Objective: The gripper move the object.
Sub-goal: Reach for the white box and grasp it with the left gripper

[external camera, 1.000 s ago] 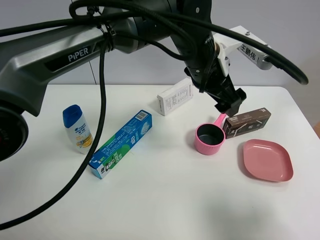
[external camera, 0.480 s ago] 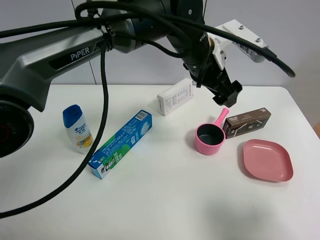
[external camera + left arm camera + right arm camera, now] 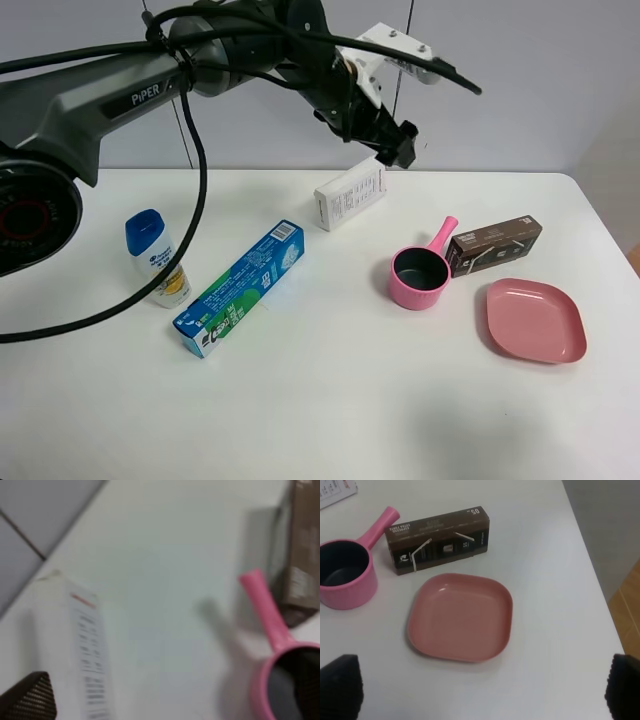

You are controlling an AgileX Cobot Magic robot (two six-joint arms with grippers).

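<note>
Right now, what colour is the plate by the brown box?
Plate: pink; clearest in the right wrist view.

The high camera, off the arms, looks down over the whole white table (image 3: 330, 420) toward the grey wall. The left wrist camera, close and blurred, faces down on the white carton (image 3: 75, 655). The right wrist camera looks steeply down on the table's right end. All three share the pink saucepan (image 3: 418, 277) and brown box (image 3: 495, 244).

pink saucepan (image 3: 405, 292) just beside brown box (image 3: 495, 244), pink plate (image 3: 535, 320) near
</note>
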